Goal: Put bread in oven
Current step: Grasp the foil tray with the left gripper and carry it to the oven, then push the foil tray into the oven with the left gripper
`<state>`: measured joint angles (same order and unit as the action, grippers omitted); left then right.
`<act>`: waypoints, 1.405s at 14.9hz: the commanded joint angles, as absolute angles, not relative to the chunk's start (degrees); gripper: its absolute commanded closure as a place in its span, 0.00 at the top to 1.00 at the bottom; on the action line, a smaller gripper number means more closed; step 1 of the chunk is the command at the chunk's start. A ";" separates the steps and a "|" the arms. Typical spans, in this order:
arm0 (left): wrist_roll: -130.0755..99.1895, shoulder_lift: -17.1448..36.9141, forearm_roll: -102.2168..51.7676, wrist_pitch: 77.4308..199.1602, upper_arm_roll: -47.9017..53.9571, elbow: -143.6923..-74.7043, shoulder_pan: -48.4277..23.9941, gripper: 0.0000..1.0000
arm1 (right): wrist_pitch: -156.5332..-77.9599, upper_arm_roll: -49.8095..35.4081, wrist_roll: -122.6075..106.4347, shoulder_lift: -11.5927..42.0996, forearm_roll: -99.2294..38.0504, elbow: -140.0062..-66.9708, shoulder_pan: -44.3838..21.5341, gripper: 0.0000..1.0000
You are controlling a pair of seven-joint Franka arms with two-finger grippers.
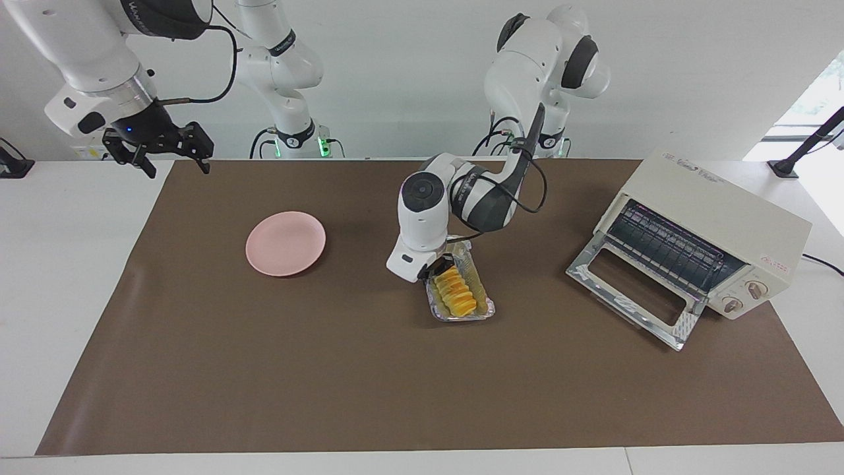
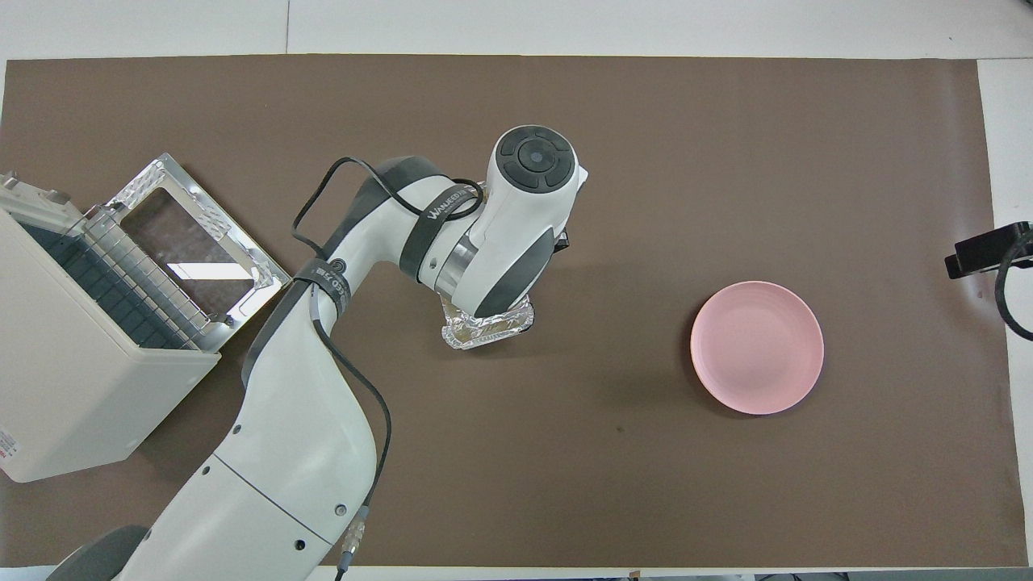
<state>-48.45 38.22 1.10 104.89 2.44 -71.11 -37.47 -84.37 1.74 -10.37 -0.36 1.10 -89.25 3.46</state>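
The left claw (image 1: 436, 269) is clamped on the rim of the bread's foil tray (image 1: 489, 308); next comes lifting it toward the oven (image 1: 712, 224), whose door hangs down. The right claw (image 1: 173, 153) waits, apart.

White wall (image 1: 409, 72), bright window (image 1: 814, 92)

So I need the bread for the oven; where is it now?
The bread lies in the foil tray mid-table, between the pink plate and the open oven, with the left gripper at its end.
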 commanded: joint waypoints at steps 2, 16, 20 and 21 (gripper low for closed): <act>-50.10 31.39 0.88 98.89 -2.88 -71.01 -36.48 0.00 | -85.17 1.05 -9.49 -1.23 1.05 -90.00 4.66 1.00; -42.63 24.09 4.31 93.35 -13.71 -82.87 -18.38 0.00 | -83.76 1.05 -9.76 -1.58 1.23 -90.62 4.31 1.00; -42.63 21.19 6.58 94.30 -13.97 -89.72 -17.05 0.00 | -83.76 1.05 -9.76 -1.58 1.23 -90.62 4.31 1.00; -42.63 20.66 7.81 95.35 -14.06 -91.22 -16.96 0.00 | -83.76 1.05 -9.76 -1.58 1.23 -90.62 4.31 1.00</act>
